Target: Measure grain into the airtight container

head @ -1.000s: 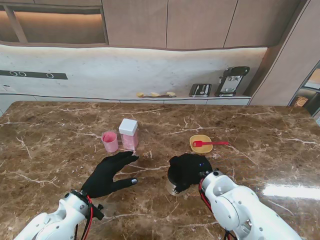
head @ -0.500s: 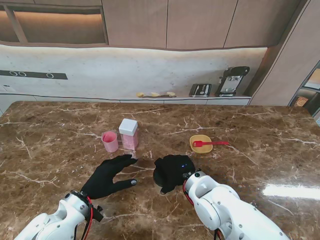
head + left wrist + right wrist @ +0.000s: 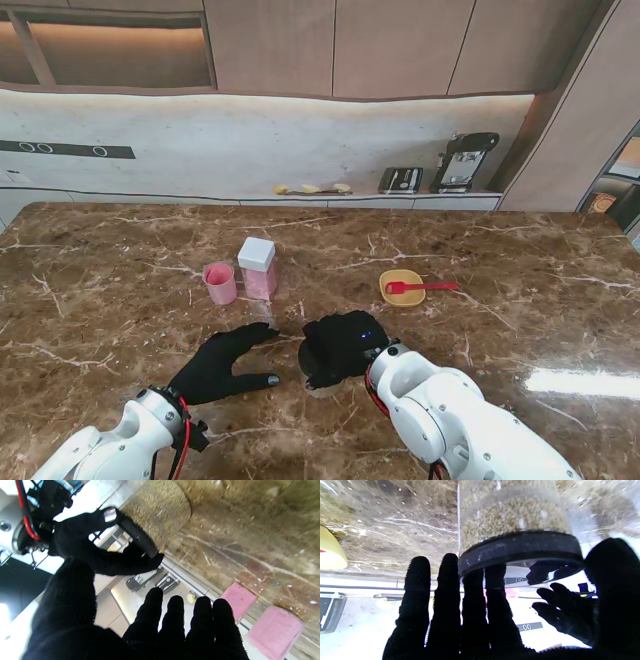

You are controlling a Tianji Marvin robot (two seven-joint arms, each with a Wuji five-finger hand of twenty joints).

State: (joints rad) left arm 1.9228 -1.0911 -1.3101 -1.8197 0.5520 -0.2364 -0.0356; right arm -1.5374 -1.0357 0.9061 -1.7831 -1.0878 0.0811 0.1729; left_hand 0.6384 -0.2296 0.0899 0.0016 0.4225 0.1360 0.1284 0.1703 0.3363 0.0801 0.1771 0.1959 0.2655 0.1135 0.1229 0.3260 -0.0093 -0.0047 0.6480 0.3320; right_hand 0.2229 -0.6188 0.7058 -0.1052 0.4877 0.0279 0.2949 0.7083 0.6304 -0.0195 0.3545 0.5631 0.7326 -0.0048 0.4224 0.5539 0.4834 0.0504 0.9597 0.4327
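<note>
1. Right robot hand [image 3: 340, 347] grips the black-lidded grain jar [image 3: 515, 522] from above, fingers [image 3: 450, 585] draped over the lid rim and thumb on the opposite side; the jar stands on the counter [image 3: 520, 300] near me, just right of the left robot hand [image 3: 225, 360]. A top-down hold on a lid is weak (only the rim is caught), so lifting or tilting could let the heavy, nearly full jar slip and spill grain.

2. Left robot hand lies spread and holding nothing, fingertips close to the jar. If it pushes in while the right one twists, it could knock the jar sideways.

3. Airtight container [image 3: 258, 268], pink with a white lid on, stands farther from me, well apart from the jar. Its lid is not yet off, so pouring now would scatter grain over the counter.

4. Pink cup [image 3: 220, 283] sits just beside the container on its left; a reaching arm could tip either one.

5. Red scoop [image 3: 415, 287] rests in the yellow dish [image 3: 400, 295] to the right, untouched; skipping it would mean no real measuring.
</note>
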